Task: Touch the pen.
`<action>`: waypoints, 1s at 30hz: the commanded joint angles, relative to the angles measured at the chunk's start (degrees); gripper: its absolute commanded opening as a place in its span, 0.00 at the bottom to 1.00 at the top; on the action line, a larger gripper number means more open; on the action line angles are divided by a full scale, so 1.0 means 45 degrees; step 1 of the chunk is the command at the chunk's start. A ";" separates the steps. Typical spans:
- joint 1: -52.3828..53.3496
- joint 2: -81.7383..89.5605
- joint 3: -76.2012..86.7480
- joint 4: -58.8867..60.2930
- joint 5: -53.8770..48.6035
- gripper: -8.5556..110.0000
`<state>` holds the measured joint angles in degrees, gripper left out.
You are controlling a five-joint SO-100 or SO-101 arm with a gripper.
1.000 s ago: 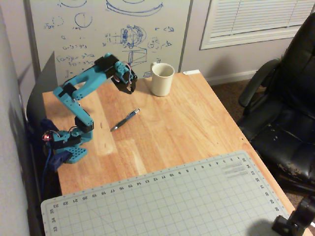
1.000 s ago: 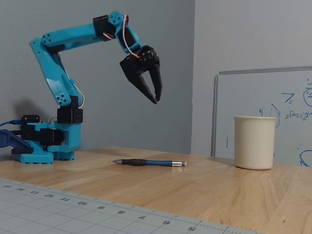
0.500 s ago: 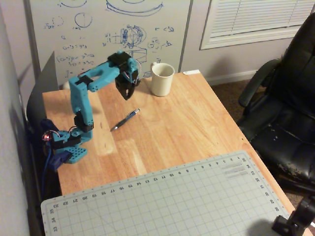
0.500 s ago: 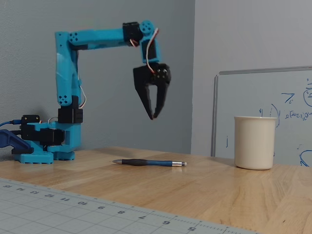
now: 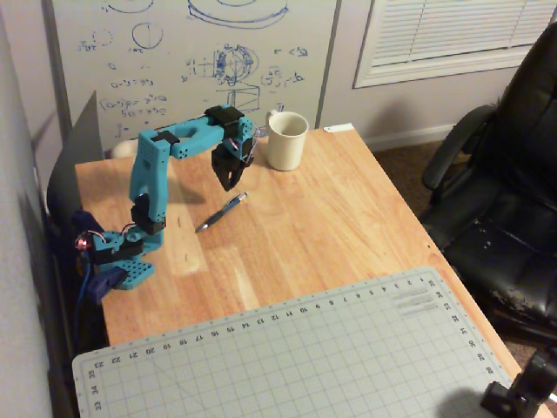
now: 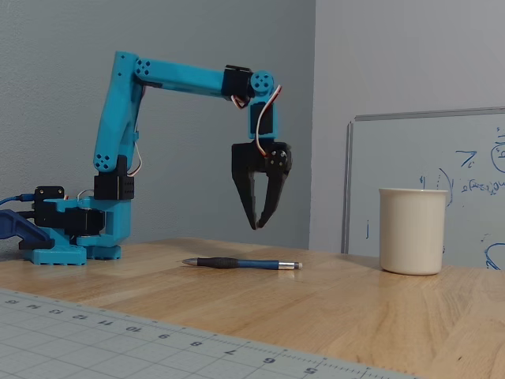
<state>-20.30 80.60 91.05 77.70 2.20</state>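
the pen (image 6: 241,264) lies flat on the wooden tabletop (image 5: 331,226), about midway between the arm's base and the cream mug (image 5: 286,140), toward the far edge in the overhead view, its silvery eraser end pointing at the mug side. the gripper (image 6: 258,227) hangs above it, pointed nearly straight down, fingertips almost together and holding nothing. judging from the fixed view, the tips sit over the pen's barrel, well clear of it. a good approach would be a slow vertical descent, aimed at the middle of the barrel, stopping at first contact so the thin pen does not roll or skid toward the mug.
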 commanded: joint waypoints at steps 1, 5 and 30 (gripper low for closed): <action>0.0059 0.0117 -0.0957 -0.0117 -0.0078 0.08; 0.0078 0.0059 -0.1074 -0.0137 -0.0078 0.08; 0.0703 -0.1543 -0.0898 -0.2559 -0.0039 0.08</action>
<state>-17.49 73.21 90.97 66.27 2.20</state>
